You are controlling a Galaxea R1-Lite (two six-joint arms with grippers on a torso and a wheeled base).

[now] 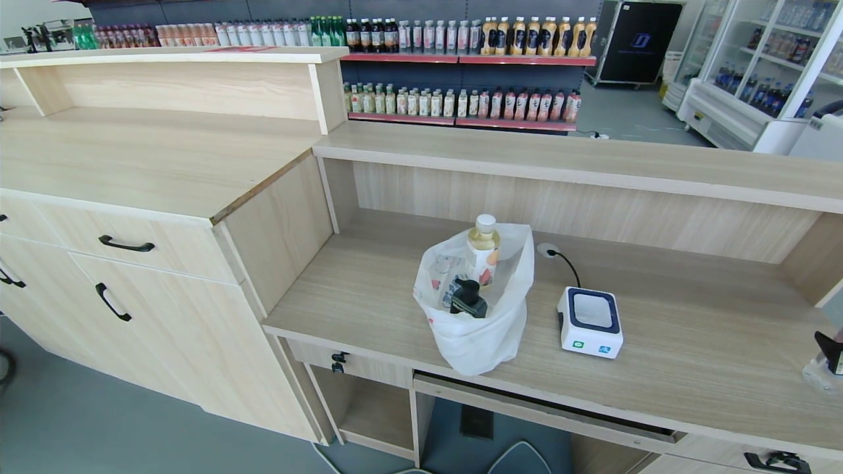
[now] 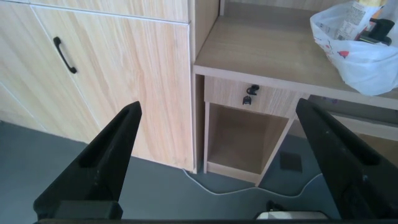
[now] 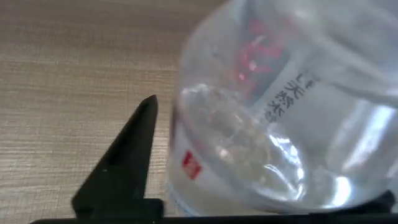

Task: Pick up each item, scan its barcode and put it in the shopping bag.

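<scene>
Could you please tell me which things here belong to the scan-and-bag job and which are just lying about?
Job: shopping bag, yellow drink bottle and black-capped item in it, scanner, clear bottle at the right tool.
Just there: drink shelves, glass-door fridge, cabinet drawers, desk drawer lock.

Head cam high over counter (image 1: 665,329); L wrist low, same bag (image 2: 364,62); R wrist close-up.
</scene>
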